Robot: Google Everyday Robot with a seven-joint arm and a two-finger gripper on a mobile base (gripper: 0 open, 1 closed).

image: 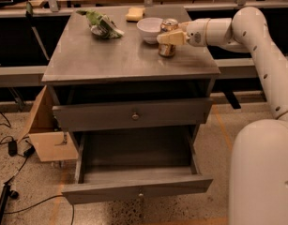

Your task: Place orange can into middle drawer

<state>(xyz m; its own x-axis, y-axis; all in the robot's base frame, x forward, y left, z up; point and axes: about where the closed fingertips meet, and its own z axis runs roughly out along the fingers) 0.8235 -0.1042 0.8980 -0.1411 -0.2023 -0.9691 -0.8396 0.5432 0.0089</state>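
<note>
The orange can [168,48] stands upright on the grey cabinet top [110,60], at its back right next to a white bowl [148,30]. My gripper [170,37] reaches in from the right and sits right at the can's middle, covering part of it. The middle drawer [139,189] is pulled out below; its inside shows nothing in it. The like drawer just above it [132,115] is partly open.
A green crumpled bag [104,24] and a yellow sponge [135,14] lie at the back of the top. A cardboard box [46,137] stands at the cabinet's left, with cables [7,149] on the floor. My white body [261,172] fills the lower right.
</note>
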